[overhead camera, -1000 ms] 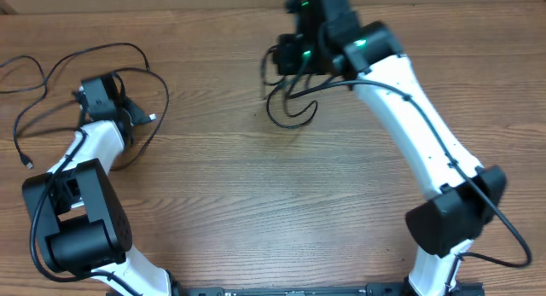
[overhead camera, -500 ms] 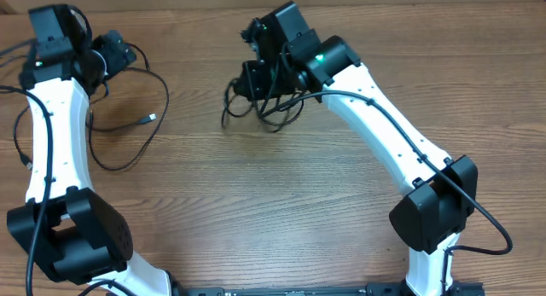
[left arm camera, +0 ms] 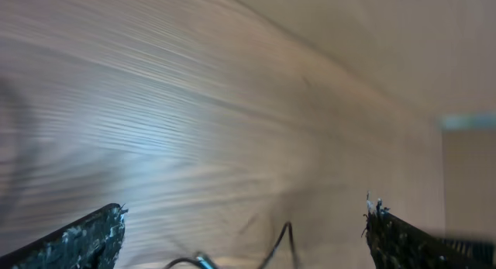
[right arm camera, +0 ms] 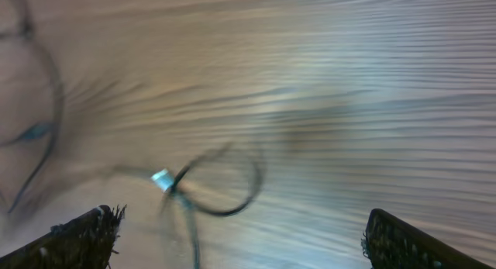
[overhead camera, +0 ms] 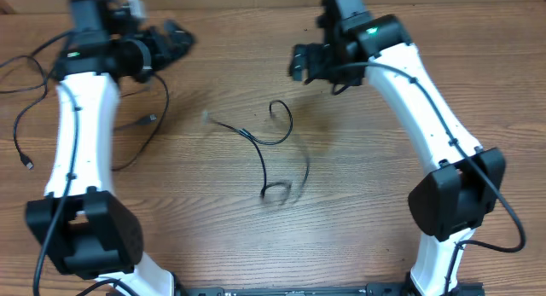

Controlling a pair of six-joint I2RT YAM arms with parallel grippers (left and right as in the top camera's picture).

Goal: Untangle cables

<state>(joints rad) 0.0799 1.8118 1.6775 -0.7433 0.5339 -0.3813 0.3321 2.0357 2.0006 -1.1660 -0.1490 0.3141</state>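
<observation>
One thin black cable (overhead camera: 256, 148) lies loose and motion-blurred on the wooden table (overhead camera: 358, 202) between the two arms, with a small loop at its near end. My left gripper (overhead camera: 175, 38) hovers at the far left, open, nothing between its fingers. In the left wrist view the fingers (left arm camera: 85, 242) stand wide apart and a cable (left arm camera: 280, 242) shows on the table below them. My right gripper (overhead camera: 300, 62) is open too, up and right of the loose cable. Its view shows a cable loop (right arm camera: 232, 203) with a silver plug (right arm camera: 161, 178) lying below the gap.
More black cables lie at the table's left: one with a plug end (overhead camera: 151, 118) by the left arm, another trailing to a plug (overhead camera: 28, 164) near the left edge. The left arm's white link (overhead camera: 81, 134) stands over them.
Both grippers have opened and the right one has let go of the cable bundle. The cable has dropped to the middle of the table. The left gripper swung right; the right gripper pulled back to the right.
</observation>
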